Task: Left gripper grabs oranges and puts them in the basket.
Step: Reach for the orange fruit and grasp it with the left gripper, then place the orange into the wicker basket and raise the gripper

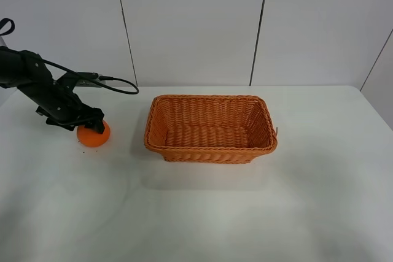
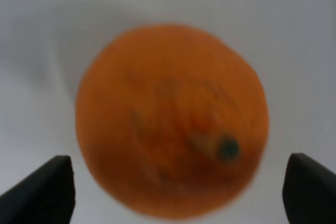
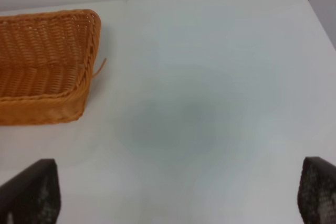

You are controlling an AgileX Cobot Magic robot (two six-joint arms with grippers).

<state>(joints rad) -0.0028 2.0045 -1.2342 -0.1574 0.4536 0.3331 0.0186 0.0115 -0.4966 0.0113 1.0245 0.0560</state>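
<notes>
The orange point(image 1: 94, 136) lies on the white table at the left, a short way left of the wicker basket point(image 1: 210, 128). My left gripper point(image 1: 91, 125) is right over the orange, its black fingers reaching down onto it. In the left wrist view the orange point(image 2: 172, 119) fills the picture, blurred, with its dark stem showing. The two fingertips point(image 2: 46, 190) stand wide apart on either side of it, open and not pressing it. My right gripper point(image 3: 178, 195) is open and empty above bare table, with the basket's corner point(image 3: 47, 64) beyond it.
A black cable point(image 1: 116, 84) loops from the left arm over the table behind the orange. The white table ends at a white panelled wall point(image 1: 196, 23) at the back. The basket holds nothing.
</notes>
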